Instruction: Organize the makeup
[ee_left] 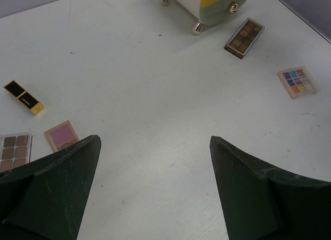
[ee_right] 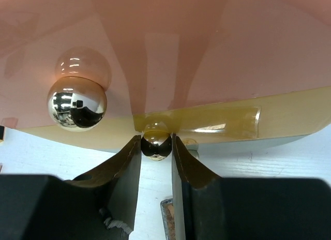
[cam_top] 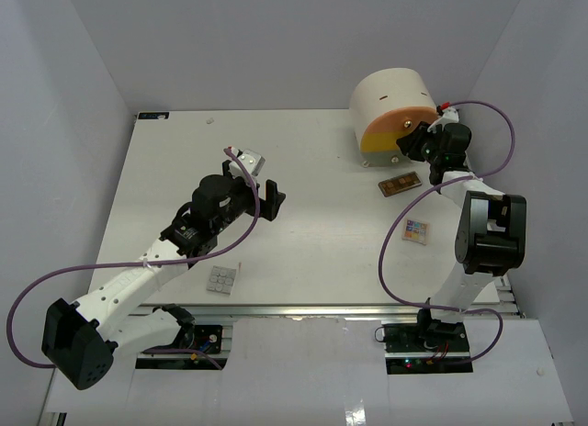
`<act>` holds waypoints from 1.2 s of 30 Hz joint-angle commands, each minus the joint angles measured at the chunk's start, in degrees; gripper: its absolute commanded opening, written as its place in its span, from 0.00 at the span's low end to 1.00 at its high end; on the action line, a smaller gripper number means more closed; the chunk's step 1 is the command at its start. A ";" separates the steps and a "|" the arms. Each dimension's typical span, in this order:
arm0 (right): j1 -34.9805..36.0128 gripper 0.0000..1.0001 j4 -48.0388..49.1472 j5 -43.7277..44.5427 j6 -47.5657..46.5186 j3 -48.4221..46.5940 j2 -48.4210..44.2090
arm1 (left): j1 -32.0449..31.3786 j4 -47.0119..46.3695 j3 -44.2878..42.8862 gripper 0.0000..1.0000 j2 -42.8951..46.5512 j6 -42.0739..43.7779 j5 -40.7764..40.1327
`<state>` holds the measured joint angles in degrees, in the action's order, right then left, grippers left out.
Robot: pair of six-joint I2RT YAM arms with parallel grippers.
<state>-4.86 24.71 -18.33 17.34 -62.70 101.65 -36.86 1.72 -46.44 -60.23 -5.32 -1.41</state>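
The small knob (ee_right: 156, 145) between the right gripper (ee_right: 156, 151) fingers is mirror-polished gold metal, like the bigger knob (ee_right: 76, 103) up to their left. The drawer front (ee_right: 217, 48) behind is smooth, glossy yellow plastic. The left gripper (ee_left: 154, 147) fingers are matt black and faintly scuffed. The counter (ee_left: 155, 79) beyond them is matt white, finely grained.

readable text: none | brands, numbers: none | lipstick tube (ee_left: 23, 96): any print too small to read
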 commanded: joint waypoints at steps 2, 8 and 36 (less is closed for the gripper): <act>-0.27 0.14 3.24 0.45 -0.73 0.26 -2.70 | 0.32 0.13 -0.06 0.98 0.92 0.40 0.90; -1.12 0.12 3.29 -0.90 -1.23 7.08 -8.75 | 0.30 0.08 -0.15 0.98 1.62 0.26 1.25; -4.47 0.79 0.42 -6.67 -4.68 21.41 -23.50 | 0.30 0.04 -0.06 0.98 2.92 -0.13 1.33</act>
<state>-8.65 22.90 -22.72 14.42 -40.42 78.85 -36.86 1.72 -46.44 -58.96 -5.39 -0.82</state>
